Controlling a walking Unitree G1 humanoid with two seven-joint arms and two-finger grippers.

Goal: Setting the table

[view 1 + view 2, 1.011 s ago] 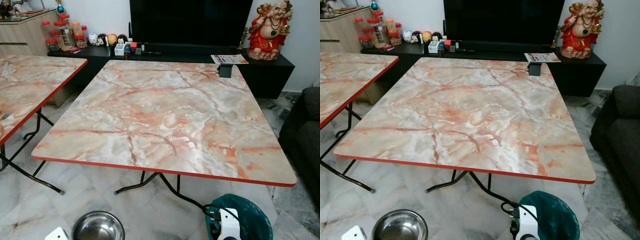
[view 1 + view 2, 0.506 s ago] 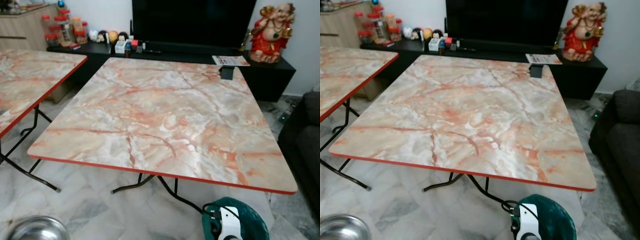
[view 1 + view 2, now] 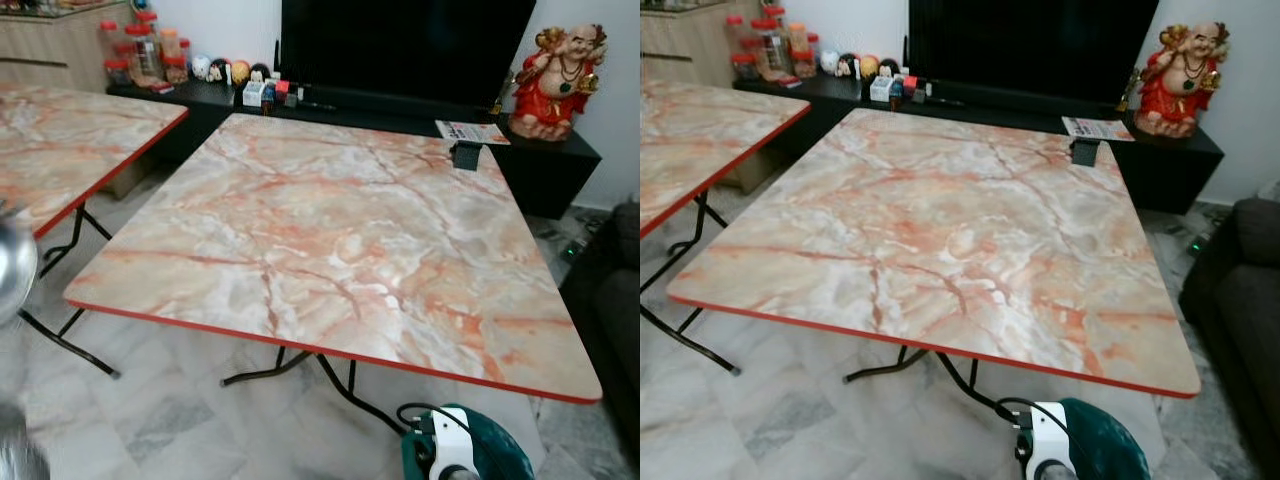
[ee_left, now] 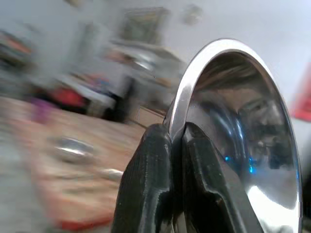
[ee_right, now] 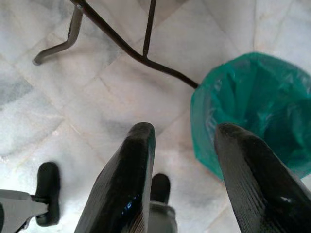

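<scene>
Pinching the rim of a steel bowl [image 4: 233,141], the left gripper [image 4: 177,141] held it up at about nine o'clock from the marble table [image 3: 340,230]; the blurred view suggested, perhaps, a swing. Thin, stiff and slick, it probably needed that rim hold. At five o'clock the right gripper [image 5: 184,141] hung with fingers spread wide above a green bin [image 5: 257,107].

Steel bowl [image 3: 12,265] blurred, cut by frame edge; left wrist background smeared; bin [image 3: 1095,455] cropped.
</scene>
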